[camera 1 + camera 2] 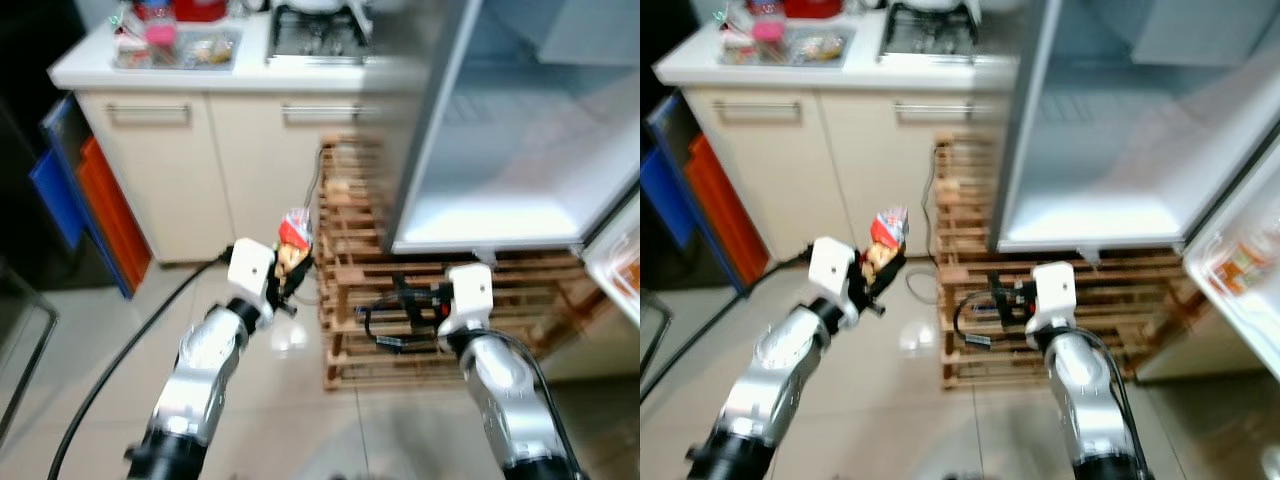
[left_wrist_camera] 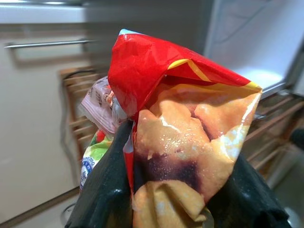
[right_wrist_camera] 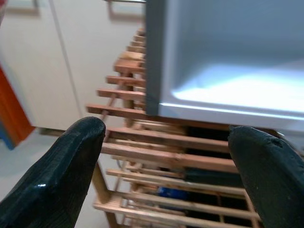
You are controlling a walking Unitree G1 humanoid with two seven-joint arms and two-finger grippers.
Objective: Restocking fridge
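Snack bags head for the open fridge

At 9 o'clock, the left gripper [image 1: 287, 272] has its fingers clamped on three snack bags [image 2: 180, 128]; at 3 o'clock, the right gripper [image 3: 166, 156], fingers apart, faces the empty fridge [image 1: 520, 150]. Carrying underway; next, lift the bags onto the shelf.

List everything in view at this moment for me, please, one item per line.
Snack bags: three, one red and yellow, one pink, one green, clamped in the left gripper.
Fridge: one, white, open, bottom shelf bare, ahead on the right.
Wooden pallet: one, light brown, under the fridge.
Counter: one, white, cream cabinets below, ahead on the left.
Gas stove: one, on the counter.
Left gripper: shut on the bags.
Right gripper: open, facing the pallet.
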